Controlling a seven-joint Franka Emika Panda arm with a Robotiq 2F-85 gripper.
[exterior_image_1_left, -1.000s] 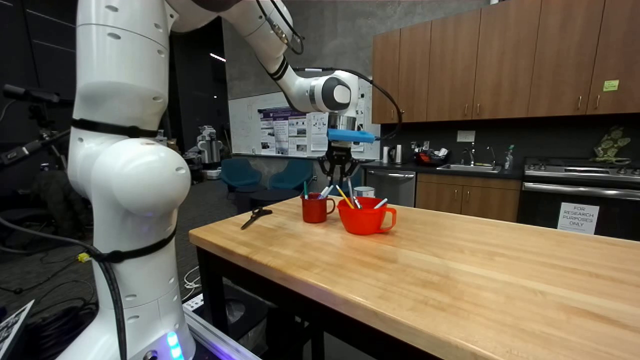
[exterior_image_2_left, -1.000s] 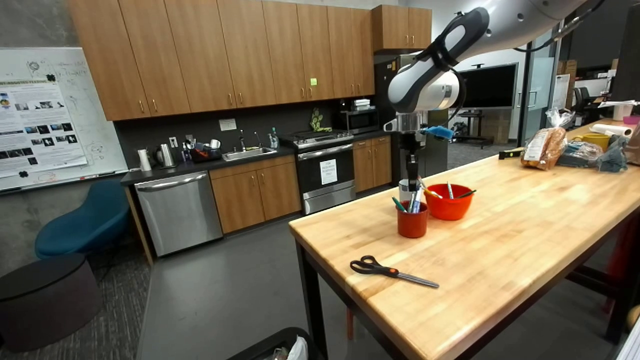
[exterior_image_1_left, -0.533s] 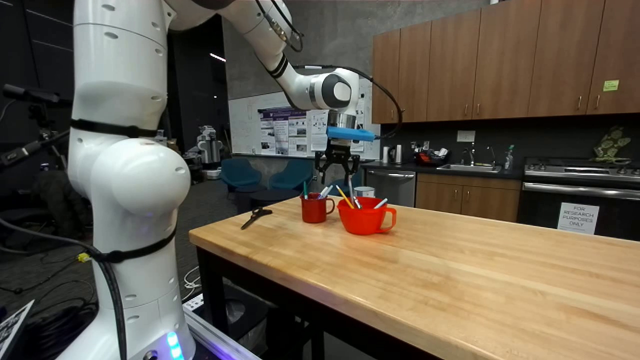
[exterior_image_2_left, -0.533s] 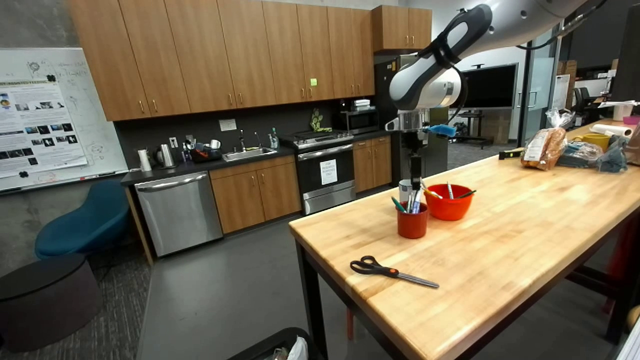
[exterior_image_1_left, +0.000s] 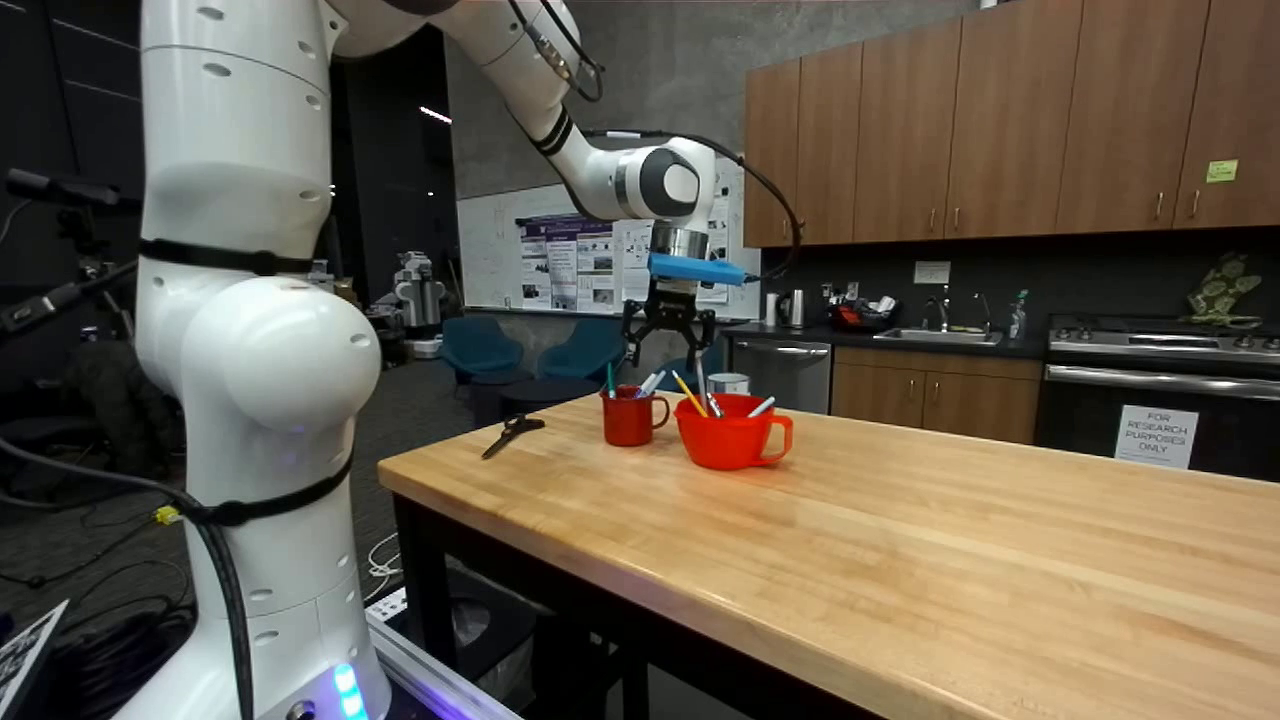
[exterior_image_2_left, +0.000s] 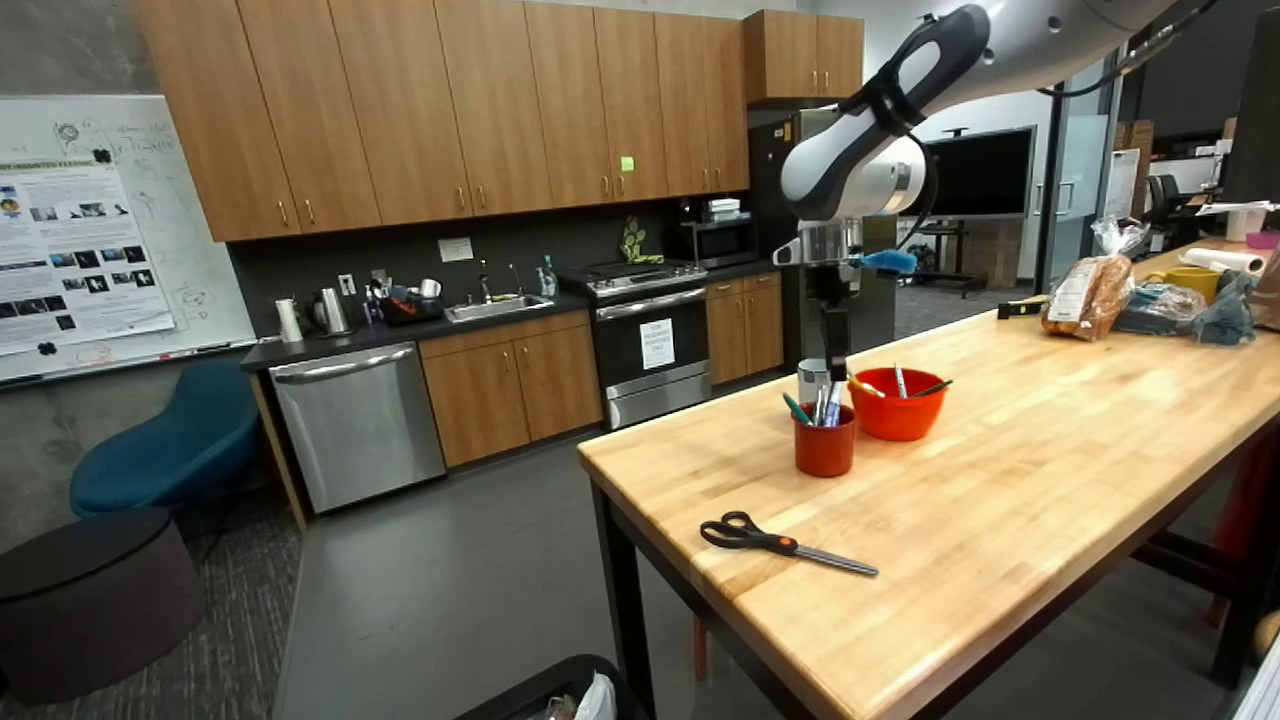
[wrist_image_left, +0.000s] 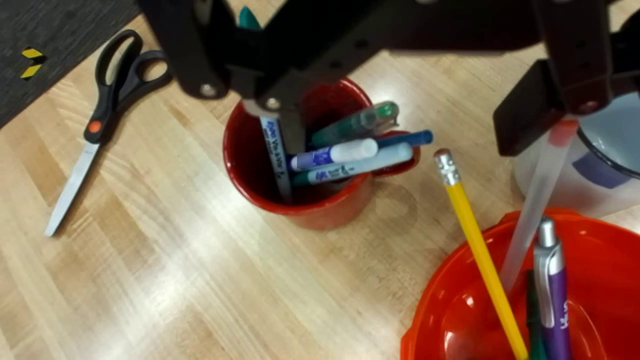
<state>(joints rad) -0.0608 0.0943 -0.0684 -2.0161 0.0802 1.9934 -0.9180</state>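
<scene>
Tool (exterior_image_1_left: 664, 354): jaws wide apart.
Mug (wrist_image_left: 325, 215) (clock centre, wrist view): holds markers (wrist_image_left: 335, 155).
Bowl (wrist_image_left: 600, 280): four o'clock.
Scissors (wrist_image_left: 94, 127): nine o'clock.

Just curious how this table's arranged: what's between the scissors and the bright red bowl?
A darker red mug holding markers; the wrist view shows it standing between them.

Wooden table (exterior_image_2_left: 960, 540), scissors (exterior_image_2_left: 782, 545), mug (exterior_image_2_left: 824, 450), red bowl (exterior_image_2_left: 903, 416)
</scene>
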